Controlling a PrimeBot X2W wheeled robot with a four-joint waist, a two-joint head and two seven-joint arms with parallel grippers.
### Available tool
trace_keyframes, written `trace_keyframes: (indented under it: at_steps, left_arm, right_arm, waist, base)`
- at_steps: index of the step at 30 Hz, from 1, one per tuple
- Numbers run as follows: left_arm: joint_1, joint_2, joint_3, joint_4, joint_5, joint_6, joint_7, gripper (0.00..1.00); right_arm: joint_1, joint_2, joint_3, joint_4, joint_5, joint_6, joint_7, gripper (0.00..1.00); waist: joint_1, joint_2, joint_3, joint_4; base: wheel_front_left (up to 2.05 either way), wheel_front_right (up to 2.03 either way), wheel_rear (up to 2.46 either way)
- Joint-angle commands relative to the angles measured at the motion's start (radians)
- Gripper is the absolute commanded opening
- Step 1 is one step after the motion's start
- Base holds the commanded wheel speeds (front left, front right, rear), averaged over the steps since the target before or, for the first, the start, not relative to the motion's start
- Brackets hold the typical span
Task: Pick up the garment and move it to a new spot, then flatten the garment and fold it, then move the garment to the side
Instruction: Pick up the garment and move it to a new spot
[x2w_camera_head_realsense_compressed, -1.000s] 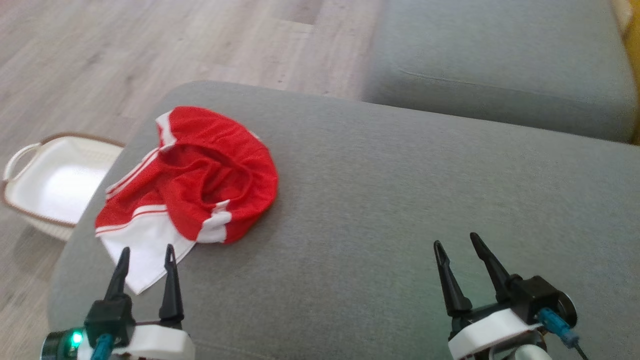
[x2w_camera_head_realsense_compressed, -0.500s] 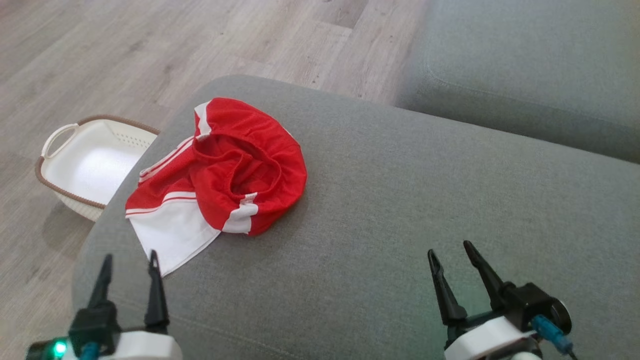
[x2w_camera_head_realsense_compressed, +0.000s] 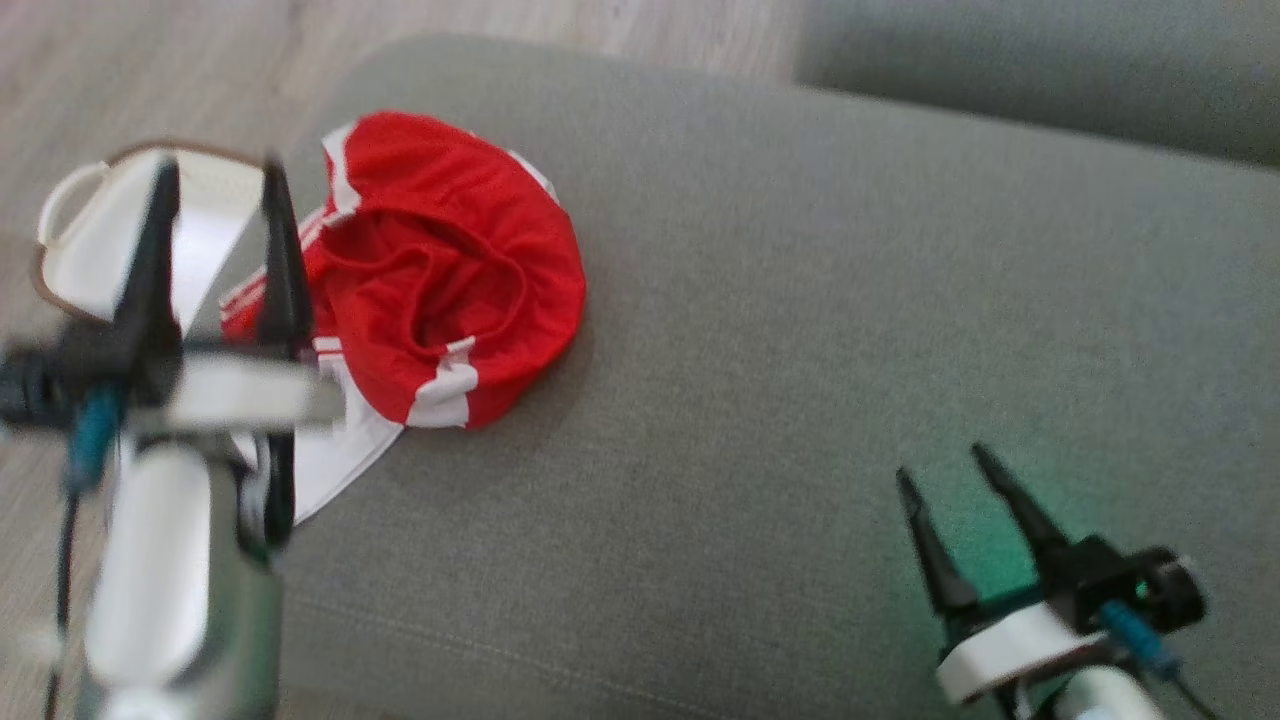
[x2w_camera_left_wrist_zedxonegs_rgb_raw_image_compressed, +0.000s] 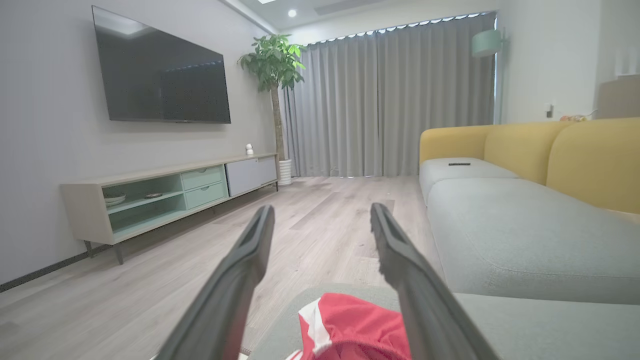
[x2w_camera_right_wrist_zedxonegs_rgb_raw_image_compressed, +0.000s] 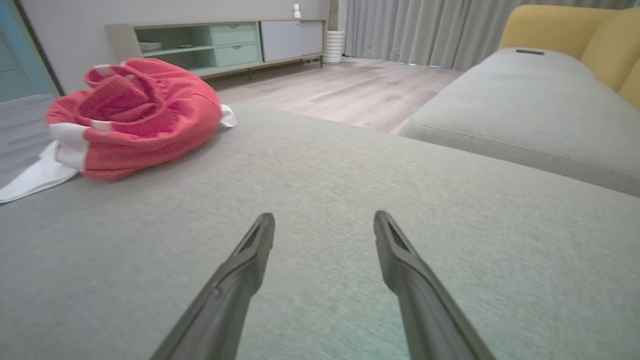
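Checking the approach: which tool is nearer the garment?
The left tool, right by the garment; the right tool is well apart from it, over bare cushion.

One garment (x2w_camera_head_realsense_compressed: 450, 270), one basket (x2w_camera_head_realsense_compressed: 85, 255), one television (x2w_camera_left_wrist_zedxonegs_rgb_raw_image_compressed: 160, 75), one potted plant (x2w_camera_left_wrist_zedxonegs_rgb_raw_image_compressed: 272, 55) — two hands — left hand (x2w_camera_head_realsense_compressed: 218, 170), right hand (x2w_camera_head_realsense_compressed: 943, 462).

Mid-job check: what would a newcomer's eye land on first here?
The red and white garment lies crumpled near the left end of the grey cushion. The left gripper hangs by its left edge, jaws open, with a white basket on the floor beyond; the right gripper hovers open over bare cushion.
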Motion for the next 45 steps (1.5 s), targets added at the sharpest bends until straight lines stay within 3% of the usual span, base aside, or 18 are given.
trace_keyframes:
  at_steps: [1, 5, 11, 17, 20, 21, 22, 30, 35, 40, 45]
  left_arm:
    - [-0.08, 0.03, 0.03, 0.002, 0.001, -0.004, -0.005, 1.0]
    - [-0.289, 0.046, 0.034, 0.256, -0.027, -0.034, 0.033, 1.0]
    - [-0.555, 0.094, 0.048, 0.658, -0.051, -0.047, 0.222, 1.0]
    - [-0.657, 0.128, 0.073, 0.943, -0.085, -0.04, 0.311, 1.0]
    - [-0.672, 0.13, 0.074, 0.999, -0.092, -0.042, 0.288, 1.0]
    - [-0.675, 0.13, 0.075, 1.014, -0.097, -0.048, 0.277, 0.77]
    - [-0.68, 0.131, 0.075, 1.024, -0.1, -0.054, 0.26, 0.0]
    - [-0.746, 0.164, -0.011, 0.994, -0.037, -0.103, 0.042, 0.0]
    - [-0.785, 0.186, -0.065, 0.919, 0.005, -0.117, 0.007, 0.0]
    - [-0.811, 0.2, -0.146, 0.789, 0.039, -0.138, -0.002, 0.0]
    - [-0.812, 0.209, -0.231, 0.688, 0.023, -0.146, 0.014, 0.0]
  right_arm:
    - [-0.052, -0.024, 0.012, -0.039, -0.008, 0.008, -0.014, 1.0]
    - [-0.078, -0.065, -0.004, -0.063, -0.014, 0.008, -0.014, 1.0]
    - [-0.115, -0.101, -0.018, -0.103, -0.005, 0.008, -0.014, 1.0]
    - [-0.124, -0.11, 0.006, -0.128, 0.05, 0.008, -0.014, 1.0]
    - [-0.13, -0.113, 0.007, -0.131, 0.055, 0.008, -0.014, 1.0]
    - [-0.131, -0.113, 0.005, -0.131, 0.056, 0.008, -0.014, 1.0]
    - [-0.131, -0.112, 0.002, -0.129, 0.055, 0.008, -0.014, 1.0]
    - [-0.134, -0.067, 0.006, -0.103, 0.061, 0.008, -0.014, 1.0]
    - [-0.135, -0.029, 0.02, -0.085, 0.074, 0.008, -0.014, 1.0]
    - [-0.124, 0.016, 0.045, -0.07, 0.097, 0.008, -0.014, 1.0]
    - [-0.11, 0.044, 0.067, -0.07, 0.125, 0.008, -0.014, 1.0]
  waist:
    - [0.0, 0.0, 0.084, -0.009]
    - [0.0, 0.0, 0.162, -0.022]
    - [0.0, 0.0, 0.26, -0.052]
    - [0.0, 0.0, 0.295, -0.096]
    - [0.0, 0.0, 0.299, -0.104]
    - [0.0, 0.0, 0.298, -0.106]
    - [0.0, 0.0, 0.295, -0.106]
    - [0.0, 0.0, 0.202, -0.121]
    - [0.0, 0.0, 0.132, -0.154]
    - [0.0, 0.0, 0.031, -0.233]
    - [0.0, 0.0, -0.038, -0.355]
  base:
    - [0.0, 0.0, 0.0]
    - [0.0, 0.0, 0.0]
    - [0.0, 0.0, 0.0]
    - [0.0, 0.0, 0.0]
    - [0.0, 0.0, 0.0]
    - [0.0, 0.0, 0.0]
    - [0.0, 0.0, 0.0]
    - [0.0, 0.0, 0.0]
    - [0.0, 0.0, 0.0]
    - [0.0, 0.0, 0.0]
    - [0.0, 0.0, 0.0]
